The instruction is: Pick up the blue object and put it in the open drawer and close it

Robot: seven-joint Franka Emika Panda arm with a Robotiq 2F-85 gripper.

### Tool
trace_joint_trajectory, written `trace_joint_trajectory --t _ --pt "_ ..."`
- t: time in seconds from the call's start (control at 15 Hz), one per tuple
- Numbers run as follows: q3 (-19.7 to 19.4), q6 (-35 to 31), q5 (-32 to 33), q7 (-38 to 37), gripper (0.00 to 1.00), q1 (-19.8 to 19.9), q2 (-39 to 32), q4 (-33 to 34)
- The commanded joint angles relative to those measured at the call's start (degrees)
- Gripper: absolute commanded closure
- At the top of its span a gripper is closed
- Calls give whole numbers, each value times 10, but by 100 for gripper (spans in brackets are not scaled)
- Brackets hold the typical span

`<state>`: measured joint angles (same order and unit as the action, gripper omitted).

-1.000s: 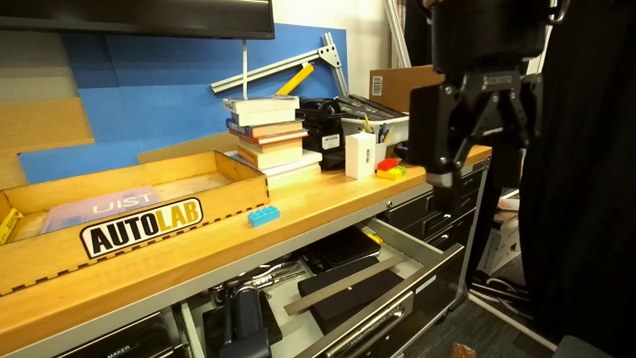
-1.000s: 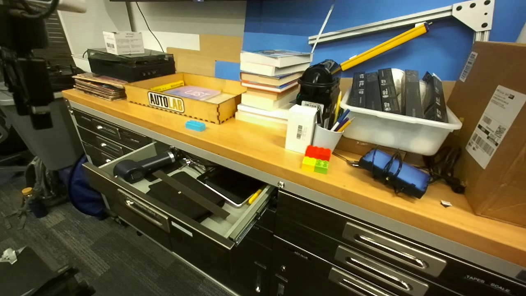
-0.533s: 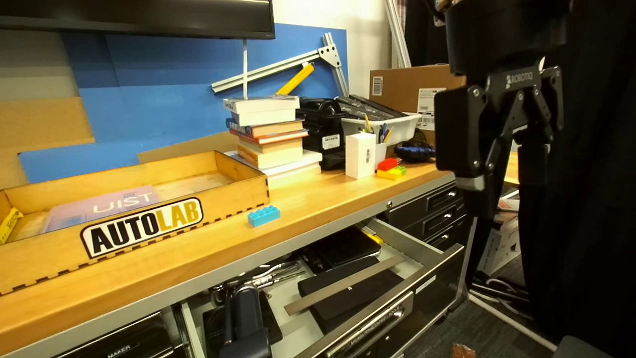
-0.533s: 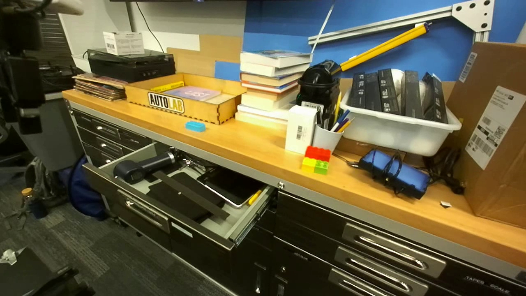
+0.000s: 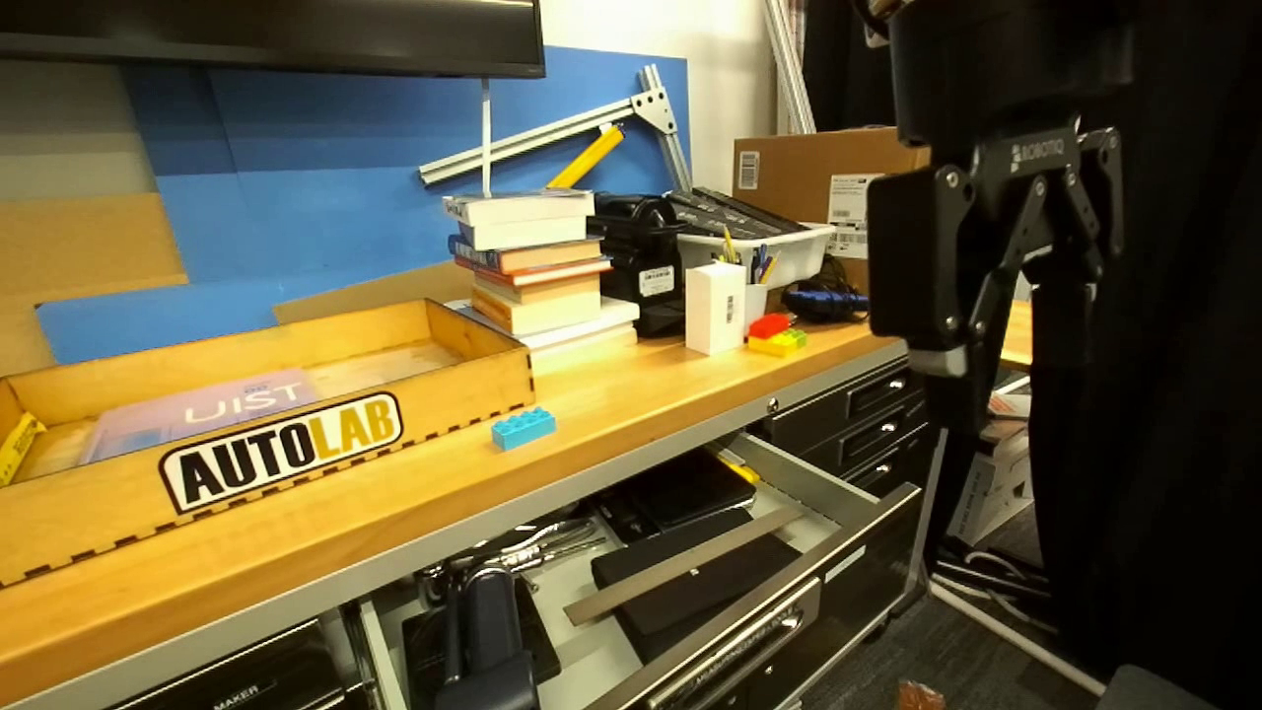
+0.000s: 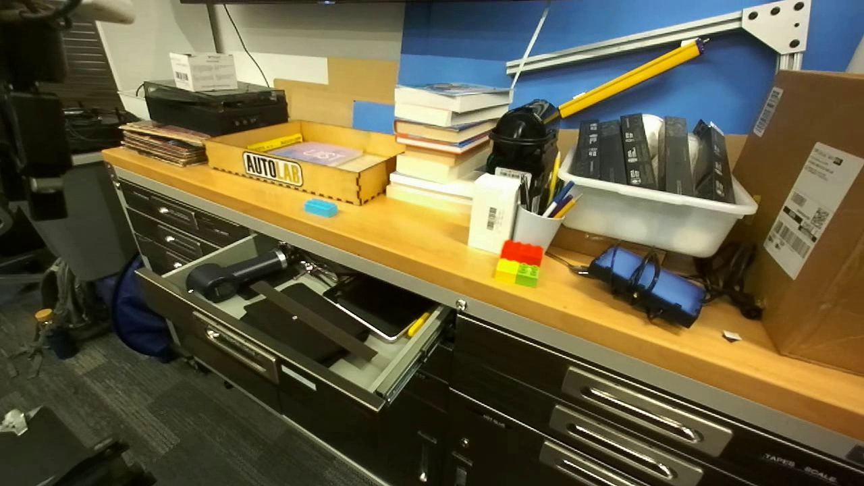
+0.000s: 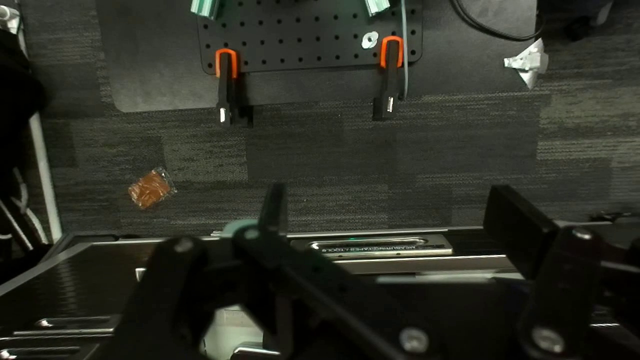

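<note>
The blue object point(image 5: 525, 429), a small light-blue studded brick point(image 6: 320, 207), lies on the wooden countertop just in front of the AUTOLAB tray's corner. Below the counter, the open drawer point(image 6: 324, 388) is pulled well out, and in the wrist view the silver handle point(image 7: 372, 245) of that drawer shows between my fingers. My gripper point(image 5: 1011, 394) hangs pointing down at the right side of an exterior view, well apart from the brick. In the wrist view the gripper point(image 7: 395, 212) is spread wide, its fingers point(image 7: 520, 225) holding nothing. The brick is out of the wrist view.
Inside the drawer lie a dark handheld tool point(image 6: 233, 273), a flat metal strip point(image 6: 314, 320) and a tablet point(image 6: 378, 304). On the counter stand a wooden tray point(image 5: 463, 394), a book stack point(image 5: 537, 266), a white box point(image 5: 715, 308) and red-yellow-green bricks point(image 6: 518, 262).
My gripper has swung outward, away from the counter, uncovering more of the cardboard box and small drawers behind it. It has barely moved in the last half second. Brick and drawer are unchanged.
</note>
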<state>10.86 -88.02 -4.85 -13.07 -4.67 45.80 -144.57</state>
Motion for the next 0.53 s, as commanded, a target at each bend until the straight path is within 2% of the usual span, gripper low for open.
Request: trace_joint_trajectory --t 0.0,0.27,0.47 --pt "3 -44 -22 -32 0 7 15 -10" --pt "33 -180 -90 -94 0 1 -11 -8" --pt "74 -293 -97 -121 0 -3 -58 5"
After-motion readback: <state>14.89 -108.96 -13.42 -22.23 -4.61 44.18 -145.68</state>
